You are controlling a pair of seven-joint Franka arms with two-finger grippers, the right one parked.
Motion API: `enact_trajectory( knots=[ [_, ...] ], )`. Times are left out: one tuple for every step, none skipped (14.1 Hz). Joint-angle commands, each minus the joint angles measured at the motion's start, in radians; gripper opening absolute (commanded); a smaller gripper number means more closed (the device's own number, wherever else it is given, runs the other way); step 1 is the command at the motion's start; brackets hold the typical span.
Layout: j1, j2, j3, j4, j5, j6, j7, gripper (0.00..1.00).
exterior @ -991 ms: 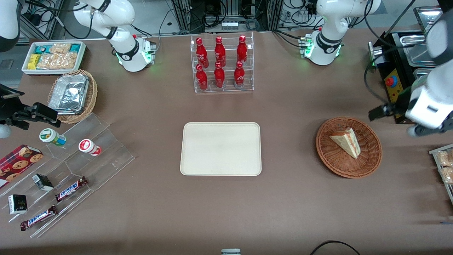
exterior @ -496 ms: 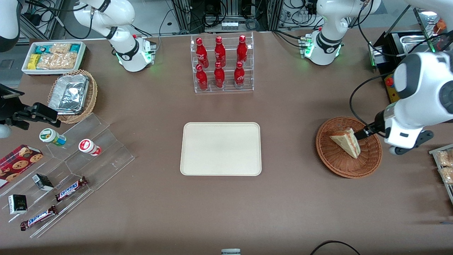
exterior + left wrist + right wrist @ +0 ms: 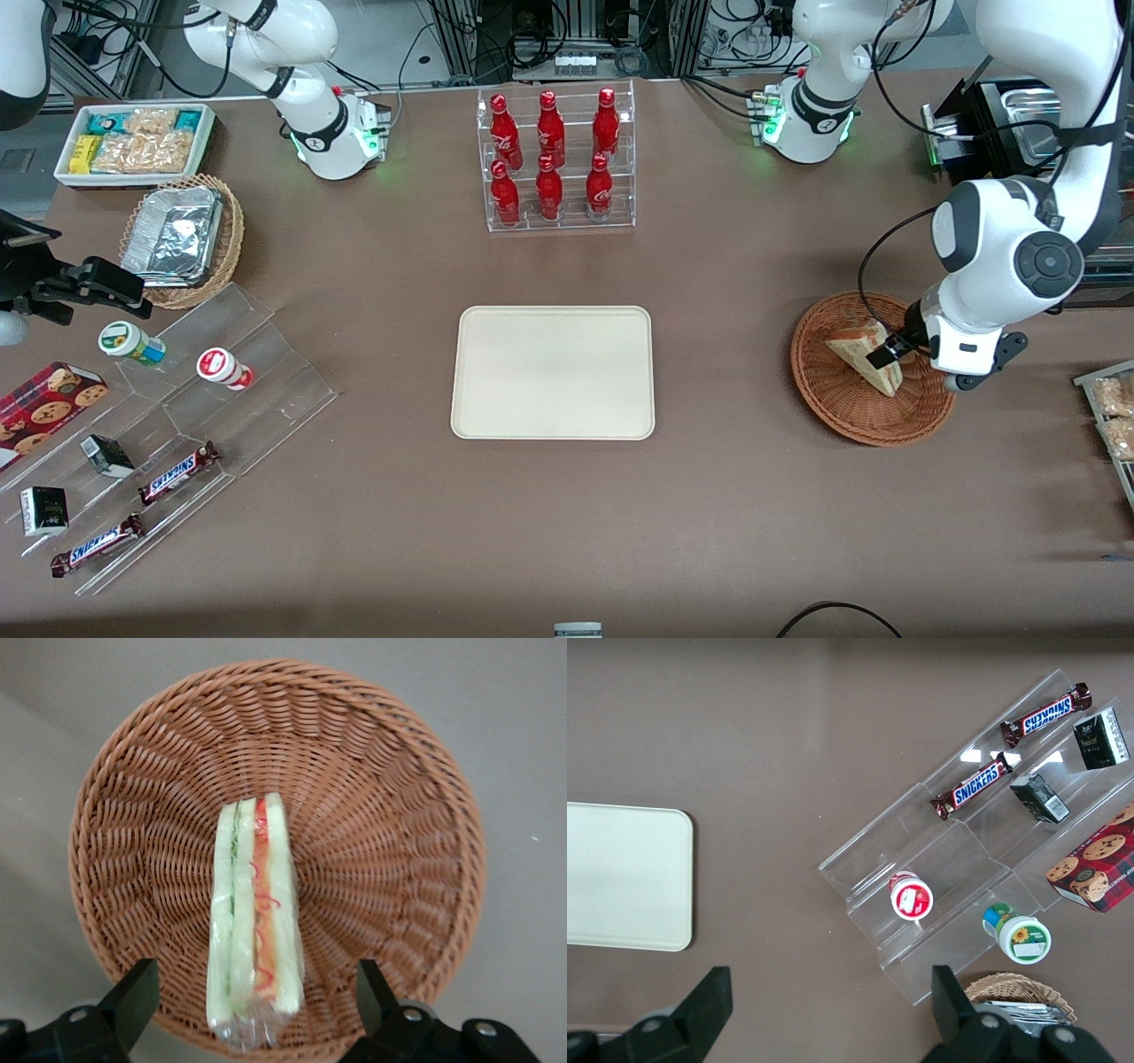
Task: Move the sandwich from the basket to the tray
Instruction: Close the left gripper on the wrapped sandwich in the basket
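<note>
Claw positioned over the basket, sandwich not yet gripped.

The claw (image 3: 252, 1010) is hovering directly above the sandwich (image 3: 252, 930), which is lying in the reddish-brown basket (image 3: 399, 815) on the worktop (image 3: 753, 496), toward the working arm's end. The fingers (image 3: 133, 1001) are standing wide apart, one to each side of the wedge and clear of the bread, so nothing is being held. The sandwich is resting on its side with the cut edge and filling layers facing up, its long axis running between the two fingers; this alignment appears chosen so that the fingers can be closing on the flat bread faces. In the front view the claw is overlapping the wedge. The tray (image 3: 553, 372) is sitting bare at mid-worktop, well apart from the basket, waiting to receive it.
</note>
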State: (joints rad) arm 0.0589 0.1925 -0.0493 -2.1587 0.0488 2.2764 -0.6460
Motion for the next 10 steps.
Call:
enact_trajectory(
  knots=[
    [0.012, 0.033, -0.006, -0.018, 0.008, 0.055, -0.040, 0.98],
    [0.012, 0.051, -0.006, -0.026, 0.006, 0.072, -0.041, 0.98],
    [0.012, 0.065, -0.006, -0.042, 0.005, 0.090, -0.052, 0.98],
    [0.012, 0.071, -0.006, -0.053, 0.006, 0.109, -0.079, 0.96],
    [0.012, 0.076, -0.006, -0.055, 0.008, 0.112, -0.092, 0.92],
    [0.012, 0.079, -0.006, -0.053, 0.008, 0.112, -0.093, 0.84],
    [0.012, 0.085, -0.006, -0.052, 0.008, 0.114, -0.093, 0.81],
    [0.012, 0.096, -0.006, -0.050, 0.010, 0.115, -0.093, 0.77],
    [0.010, 0.105, -0.006, -0.050, 0.011, 0.127, -0.093, 0.68],
    [0.010, 0.110, -0.006, -0.050, 0.011, 0.132, -0.093, 0.60]
  ],
)
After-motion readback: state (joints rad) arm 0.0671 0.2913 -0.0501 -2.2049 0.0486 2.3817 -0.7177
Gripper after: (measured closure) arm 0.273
